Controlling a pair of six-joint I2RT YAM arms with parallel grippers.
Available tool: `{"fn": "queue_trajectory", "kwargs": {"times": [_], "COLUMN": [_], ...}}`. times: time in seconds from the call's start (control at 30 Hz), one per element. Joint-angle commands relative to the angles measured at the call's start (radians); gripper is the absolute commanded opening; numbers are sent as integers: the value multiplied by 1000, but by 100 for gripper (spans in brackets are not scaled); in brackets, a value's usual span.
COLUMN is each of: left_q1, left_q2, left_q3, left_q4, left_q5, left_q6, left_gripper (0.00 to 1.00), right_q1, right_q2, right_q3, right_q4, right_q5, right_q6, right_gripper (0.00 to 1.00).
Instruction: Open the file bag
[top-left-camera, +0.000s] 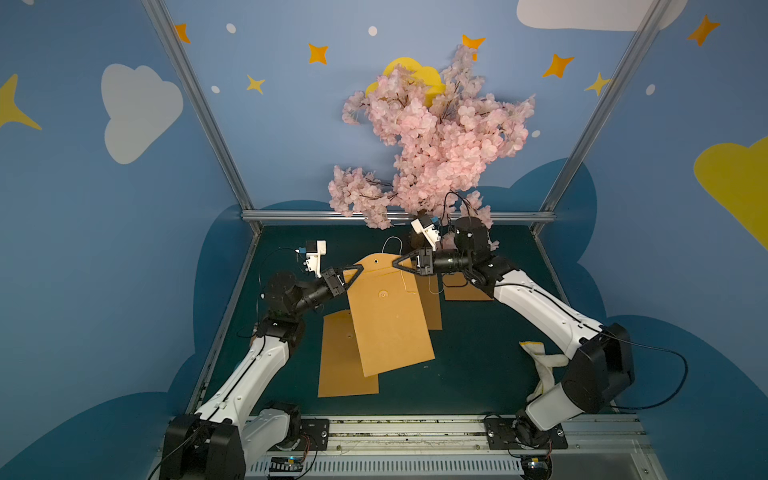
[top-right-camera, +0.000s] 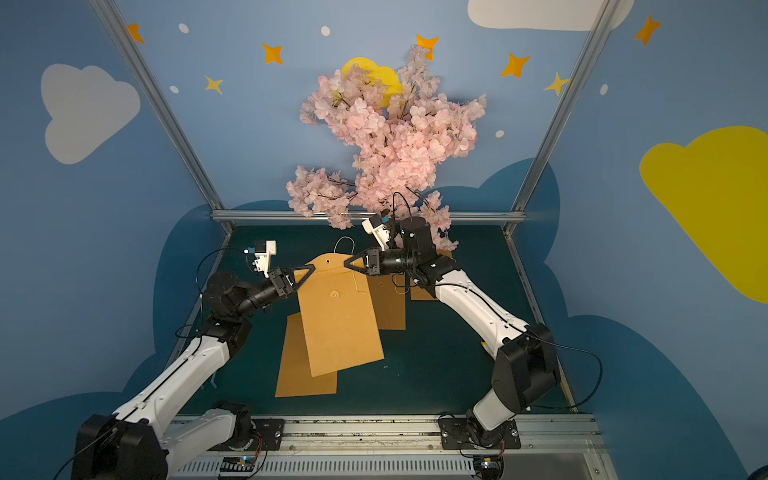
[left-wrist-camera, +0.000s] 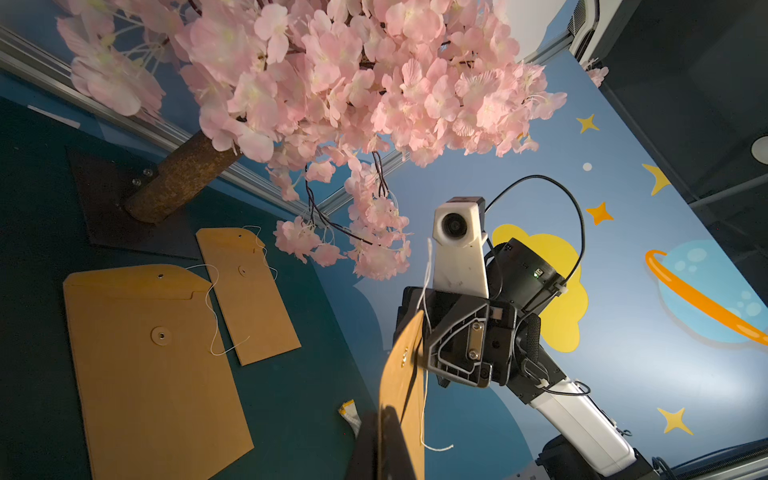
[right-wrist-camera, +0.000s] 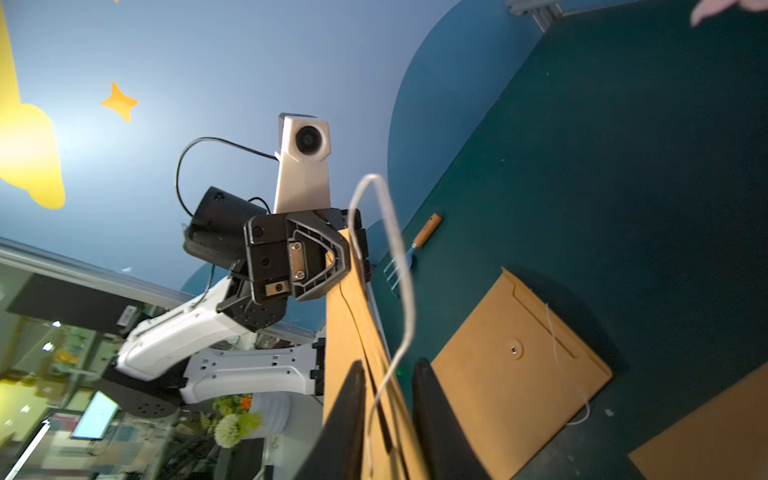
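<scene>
Dangling file bag (top-left-camera: 388, 316), one of four; left claw (top-left-camera: 360, 268) pinching it; right claw (top-left-camera: 395, 262) narrowly parted

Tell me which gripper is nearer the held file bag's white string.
Right. The right gripper straddles the string; the left gripper clamps the file bag's opposite edge, away from it.

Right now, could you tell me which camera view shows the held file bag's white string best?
The right wrist view: the string loops large and close, running down between the right gripper's fingers. The left wrist view shows thin strands beside the file bag's edge; both top views show only a faint loop above its flap.
</scene>
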Motion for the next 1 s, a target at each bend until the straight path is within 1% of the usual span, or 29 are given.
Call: {"fn": "queue_trajectory", "kwargs": {"times": [0.0, 0.07, 0.23, 0.37, 0.57, 0.7, 0.77, 0.93, 0.97], "left_q1": [0, 4, 12, 12, 13, 13, 13, 13, 13], "left_q2": [-10, -6, 13, 33, 53, 66, 71, 73, 71], "left_q3": [7, 12, 23, 30, 40, 40, 37, 29, 28], "left_q4": [10, 11, 40, 60, 68, 77, 84, 87, 85], "left_q5": [-12, -25, -31, -26, -27, -22, -20, -16, -16], "left_q6": [9, 5, -12, -25, -23, -26, -30, -33, -32], "left_gripper": [2, 2, 2, 2, 2, 2, 2, 2, 2], "right_q1": [-4, -4, -4, -4, 2, 8, 12, 21, 23], "right_q2": [-7, -23, -81, -122, -178, -186, -180, -158, -155], "right_q3": [11, 5, -36, -92, -188, -209, -209, -208, -208], "right_q4": [15, -12, -93, -129, -92, -91, -91, -83, -80], "right_q5": [-16, -12, 0, -1, -3, -7, -7, -7, -7], "right_q6": [-7, -22, -67, -84, -64, -61, -61, -58, -56], "right_gripper": [39, 43, 45, 42, 38, 37, 34, 16, 14]}}
